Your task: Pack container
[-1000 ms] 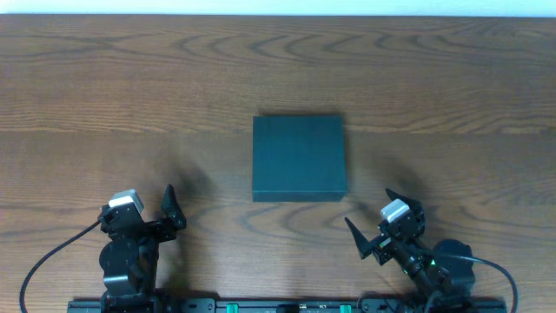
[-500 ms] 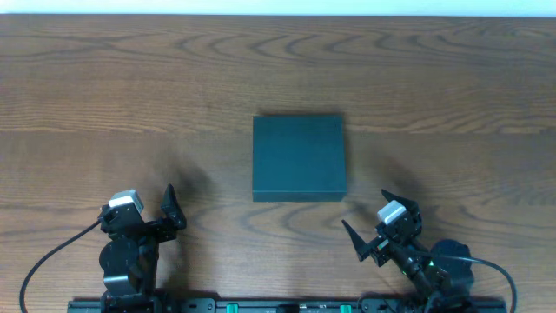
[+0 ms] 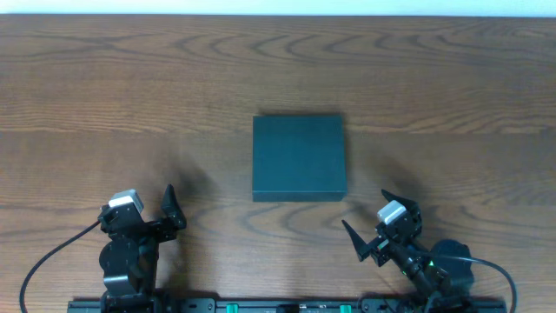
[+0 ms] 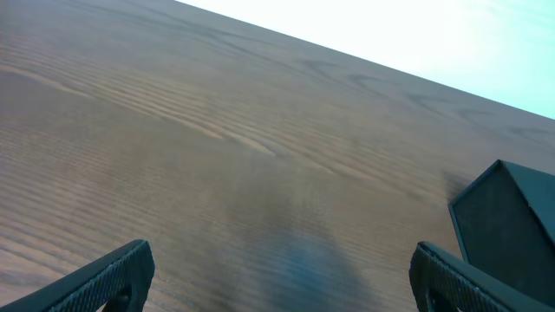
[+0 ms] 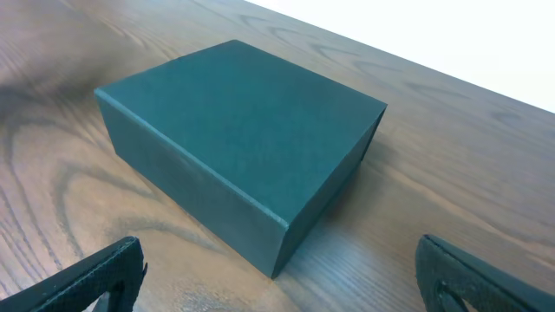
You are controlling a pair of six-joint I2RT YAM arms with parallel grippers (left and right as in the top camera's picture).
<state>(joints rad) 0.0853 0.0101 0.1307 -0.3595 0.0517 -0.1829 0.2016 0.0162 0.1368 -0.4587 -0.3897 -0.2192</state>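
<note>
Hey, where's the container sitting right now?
Overhead, the container lies closed near the middle of the table, slightly toward the robot's right, just ahead of the open right gripper and untouched.

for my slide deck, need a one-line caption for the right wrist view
Right wrist view: the open right gripper faces the closed dark teal container on the wooden table.

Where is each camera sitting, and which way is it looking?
Left wrist: rides the left arm, looks low across the table toward the container at right; left claw fingers show below.
Right wrist: rides the right arm, faces the container close up; right claw fingers show below.
Overhead: fixed above, looking straight down; both claws show at the bottom edge.
Shared: all three show the container.
</note>
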